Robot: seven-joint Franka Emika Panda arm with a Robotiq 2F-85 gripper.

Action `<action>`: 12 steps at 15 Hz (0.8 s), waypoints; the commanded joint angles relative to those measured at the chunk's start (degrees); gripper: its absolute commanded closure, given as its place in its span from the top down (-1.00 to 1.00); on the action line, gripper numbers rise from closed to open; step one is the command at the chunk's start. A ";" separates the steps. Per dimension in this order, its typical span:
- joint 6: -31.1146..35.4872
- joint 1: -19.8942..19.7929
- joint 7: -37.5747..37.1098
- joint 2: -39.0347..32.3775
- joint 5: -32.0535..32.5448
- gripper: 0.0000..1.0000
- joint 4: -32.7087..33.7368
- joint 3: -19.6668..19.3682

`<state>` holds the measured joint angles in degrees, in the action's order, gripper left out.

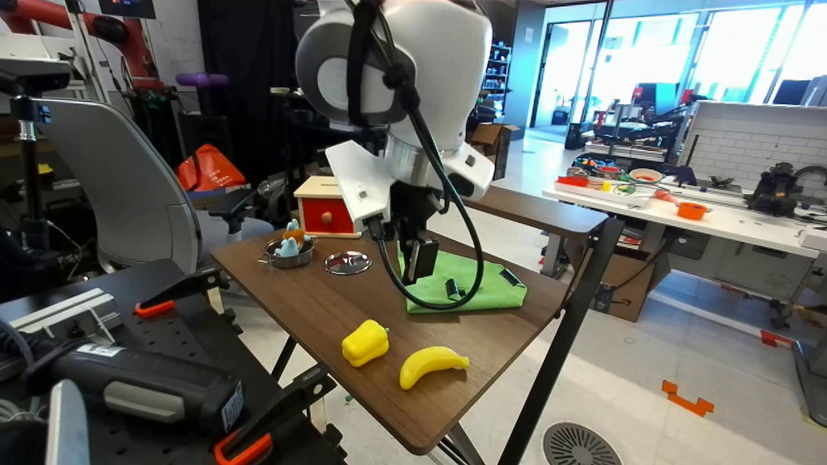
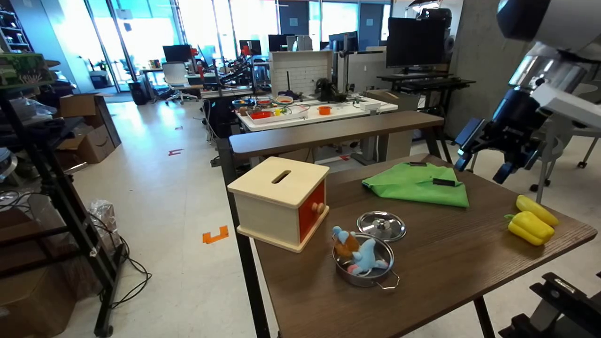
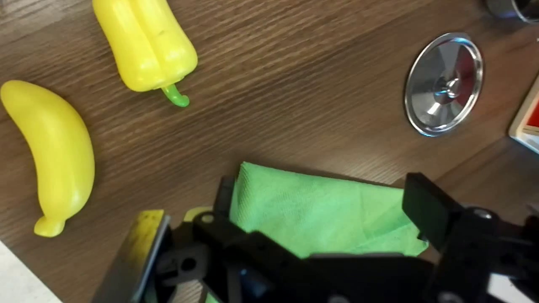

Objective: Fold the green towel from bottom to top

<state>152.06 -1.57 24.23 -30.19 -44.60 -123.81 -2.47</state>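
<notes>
Currently my pincer point(image 2: 480, 171) is released, its fingers point(image 3: 427, 208) spread wide apart across the lower part of the wrist view. I hold it raised; in an exterior view it hangs between two and three o'clock from the green towel point(image 2: 413, 185). How much of the towel lies straight beneath it I cannot tell. The towel rests on the brown table point(image 2: 450, 253), creased and uneven in outline, with dark strips point(image 2: 443, 182) on it; in the wrist view part of it shows between the fingers, and the pincer covers more.

With the towel as hub of the dial in an exterior view, I see the wooden box point(image 2: 263, 206) with its red drawer point(image 2: 306, 218) at nine o'clock, and the metal lid point(image 2: 381, 227) and the metal pot point(image 2: 358, 280) at seven, the lid nearer. Plush toys point(image 2: 367, 257) sit in the pot. In an exterior view my black cable point(image 1: 480, 248) loops in front of the towel, the yellow banana point(image 1: 433, 367) lies at seven o'clock from the towel and the yellow pepper point(image 1: 366, 342) at eight, the two near each other but apart. In the wrist view, counted from the towel, the lid is between one and two o'clock, the banana between nine and ten, the pepper between ten and eleven, its stem point(image 3: 176, 96) toward five.
</notes>
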 commanded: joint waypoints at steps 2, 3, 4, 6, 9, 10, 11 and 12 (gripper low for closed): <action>1.68 -3.16 -7.35 -6.95 5.78 1.00 5.73 2.29; 2.21 -3.22 -8.97 -7.64 7.32 1.00 6.21 2.26; 2.48 -3.41 -10.46 -8.37 8.95 1.00 6.85 2.30; 3.32 -3.30 -13.66 -9.91 12.43 1.00 8.22 2.04; 3.49 -3.38 -18.45 -11.71 17.34 1.00 9.79 1.93; 3.61 -3.37 -19.93 -12.11 18.91 1.00 10.24 1.85; 3.41 -3.48 -20.97 -12.72 20.03 1.00 10.91 1.87; 2.92 -3.46 -22.13 -13.29 21.18 1.00 11.57 1.78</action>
<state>154.33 -4.00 5.82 -41.33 -27.46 -114.70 -1.36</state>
